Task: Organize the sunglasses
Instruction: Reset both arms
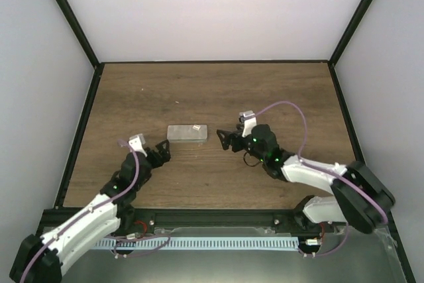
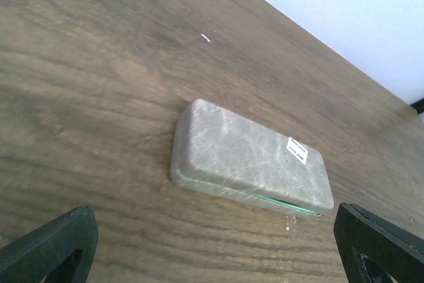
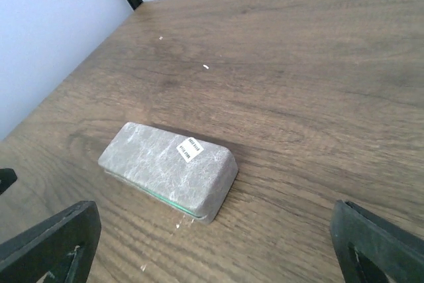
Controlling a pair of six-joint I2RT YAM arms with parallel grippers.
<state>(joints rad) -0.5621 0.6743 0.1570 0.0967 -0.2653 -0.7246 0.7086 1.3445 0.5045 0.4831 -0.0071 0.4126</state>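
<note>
The grey rectangular case point(image 1: 188, 132) lies shut in the middle of the wooden table, with a white sticker on its lid and a thin green line of lining along the seam. It also shows in the left wrist view point(image 2: 252, 157) and in the right wrist view point(image 3: 165, 167). No red-framed sunglasses show in any view. My left gripper point(image 1: 158, 152) is open and empty, just left of and nearer than the case point(image 2: 215, 250). My right gripper point(image 1: 224, 138) is open and empty, just right of the case point(image 3: 212, 246).
White walls with black corner posts point(image 1: 74, 21) close in the table on three sides. A small white speck point(image 2: 206, 38) lies on the wood beyond the case. A black rail point(image 1: 212, 218) runs along the near edge by the arm bases.
</note>
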